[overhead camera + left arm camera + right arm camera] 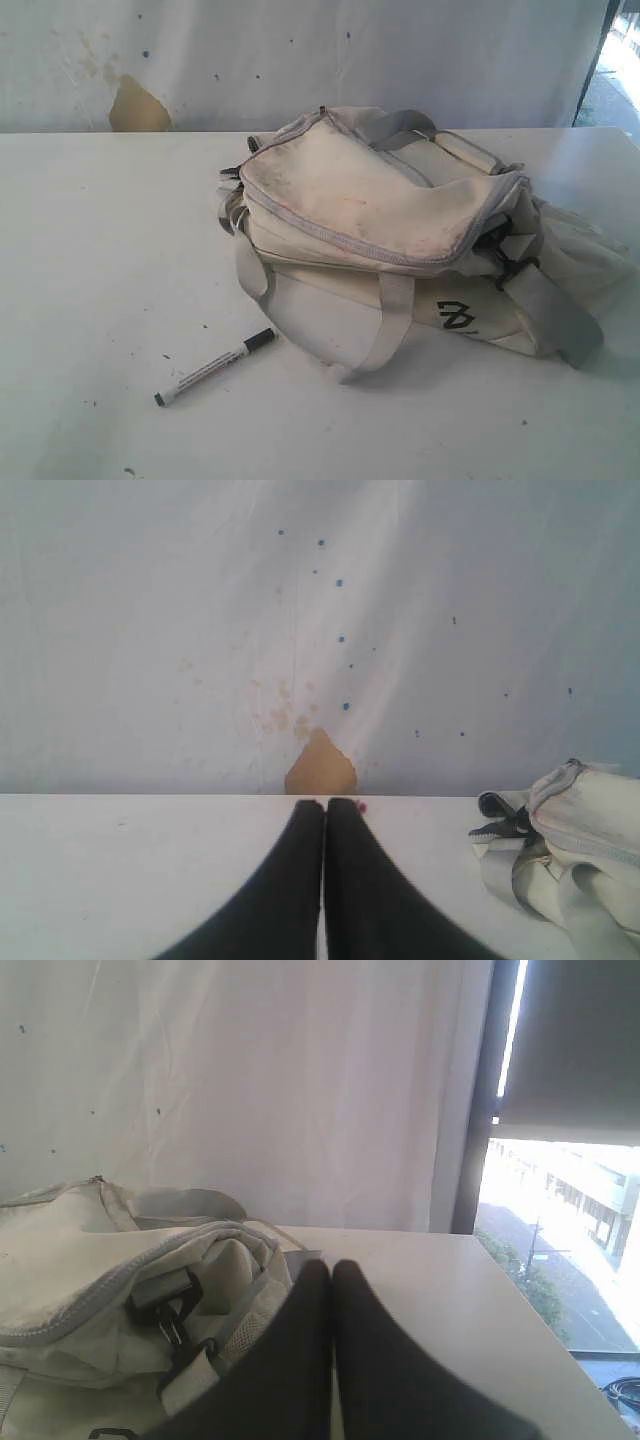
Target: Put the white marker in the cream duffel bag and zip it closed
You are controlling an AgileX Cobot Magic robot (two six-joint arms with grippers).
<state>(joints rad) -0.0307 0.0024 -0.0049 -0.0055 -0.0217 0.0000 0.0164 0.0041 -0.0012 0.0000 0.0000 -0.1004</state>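
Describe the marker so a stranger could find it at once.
On the white table, look for the cream duffel bag. The white marker lies apart from it beside its grey handle loop, the only slim thing there: white barrel, black cap.

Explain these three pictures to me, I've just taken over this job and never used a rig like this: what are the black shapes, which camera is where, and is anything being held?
This is a two-armed robot. One picture looks at the whole table from off the arms; neither arm shows in it. The other two come from cameras on each wrist. The black wedges there are the left end effector and right end effector, each with its two fingers pressed together, holding nothing. On the table lie the cream duffel bag, slumped, and the white marker, lying apart from the bag in front of it, untouched. Both wrist views catch part of the bag.
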